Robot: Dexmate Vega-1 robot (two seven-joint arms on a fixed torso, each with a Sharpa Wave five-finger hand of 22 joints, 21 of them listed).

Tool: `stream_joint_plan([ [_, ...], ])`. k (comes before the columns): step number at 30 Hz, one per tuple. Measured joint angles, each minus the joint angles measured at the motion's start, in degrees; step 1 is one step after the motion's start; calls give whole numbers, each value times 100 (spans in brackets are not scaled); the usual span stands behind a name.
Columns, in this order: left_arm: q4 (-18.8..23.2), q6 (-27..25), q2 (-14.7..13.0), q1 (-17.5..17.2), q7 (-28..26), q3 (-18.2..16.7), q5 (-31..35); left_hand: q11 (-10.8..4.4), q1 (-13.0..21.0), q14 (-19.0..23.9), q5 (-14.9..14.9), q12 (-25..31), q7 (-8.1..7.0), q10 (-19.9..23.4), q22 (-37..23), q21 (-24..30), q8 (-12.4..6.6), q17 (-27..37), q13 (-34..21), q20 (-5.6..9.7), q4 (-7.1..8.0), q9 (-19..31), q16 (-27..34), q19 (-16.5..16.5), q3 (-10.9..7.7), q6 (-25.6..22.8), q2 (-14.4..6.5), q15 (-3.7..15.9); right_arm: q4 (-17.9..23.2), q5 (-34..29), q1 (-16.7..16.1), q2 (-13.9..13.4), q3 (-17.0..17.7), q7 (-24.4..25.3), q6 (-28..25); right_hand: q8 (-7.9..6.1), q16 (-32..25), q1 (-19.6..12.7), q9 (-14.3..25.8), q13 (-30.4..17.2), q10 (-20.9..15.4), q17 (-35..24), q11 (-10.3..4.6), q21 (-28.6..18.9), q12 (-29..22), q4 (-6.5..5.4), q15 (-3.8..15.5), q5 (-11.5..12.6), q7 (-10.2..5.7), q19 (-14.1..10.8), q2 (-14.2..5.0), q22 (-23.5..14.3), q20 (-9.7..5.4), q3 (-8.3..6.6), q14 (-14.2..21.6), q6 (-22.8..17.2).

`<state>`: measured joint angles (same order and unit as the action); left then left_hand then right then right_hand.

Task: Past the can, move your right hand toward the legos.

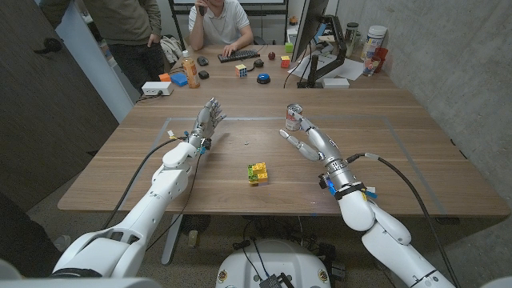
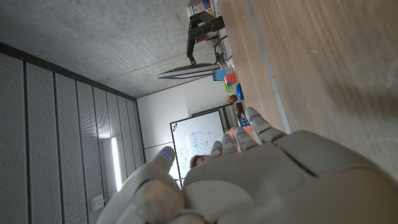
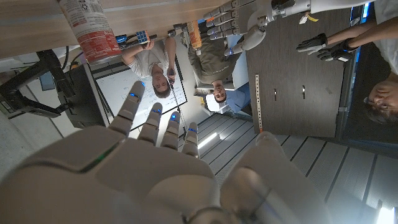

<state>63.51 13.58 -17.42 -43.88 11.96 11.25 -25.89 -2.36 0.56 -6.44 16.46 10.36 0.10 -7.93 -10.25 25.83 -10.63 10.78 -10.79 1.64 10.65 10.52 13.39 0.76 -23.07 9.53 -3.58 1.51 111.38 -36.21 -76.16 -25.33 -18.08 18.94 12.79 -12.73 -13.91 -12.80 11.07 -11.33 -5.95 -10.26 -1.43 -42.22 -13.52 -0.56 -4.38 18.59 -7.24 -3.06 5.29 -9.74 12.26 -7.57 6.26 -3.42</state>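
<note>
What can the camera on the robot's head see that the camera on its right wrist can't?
Head view only: the legos, a small yellow and green block pile in the middle of the table, and the cables running along both arms.

Right wrist view only: the palm of the right hand up close, fingers spread and holding nothing, plus a person in black gloves.

Both: the can, standing just beyond the right hand's fingertips, the open left hand, and a seated person behind the table.
</note>
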Motion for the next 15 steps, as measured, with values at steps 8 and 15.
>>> stream_joint_plan([
  [8, 42, 1, -22, -44, 17, -27, -24, 0, 0, 0, 0, 0, 0, 0, 0, -22, 0, 0, 0, 32, 0, 0, 0, -32, 0, 0, 0, 0, 104, -293, 155, -246, -466, 91, -310, 26, 40, -119, 0, 0, 2, 0, -2, 9, 0, 68, 0, 39, -23, -112, 5, 0, -8, 5, 0, 69],
  [15, 79, 3, -28, -78, 32, -41, -48, 0, 0, 0, 0, 0, 0, 0, 0, -22, 0, 0, 0, 32, 0, 0, 0, -32, 0, 0, 0, 0, 186, -520, 263, -401, -822, 35, -611, 70, 201, -490, 0, 0, 240, 0, -118, 162, 73, 234, -21, 127, -117, -223, -44, 6, -19, -69, -151, 205],
])
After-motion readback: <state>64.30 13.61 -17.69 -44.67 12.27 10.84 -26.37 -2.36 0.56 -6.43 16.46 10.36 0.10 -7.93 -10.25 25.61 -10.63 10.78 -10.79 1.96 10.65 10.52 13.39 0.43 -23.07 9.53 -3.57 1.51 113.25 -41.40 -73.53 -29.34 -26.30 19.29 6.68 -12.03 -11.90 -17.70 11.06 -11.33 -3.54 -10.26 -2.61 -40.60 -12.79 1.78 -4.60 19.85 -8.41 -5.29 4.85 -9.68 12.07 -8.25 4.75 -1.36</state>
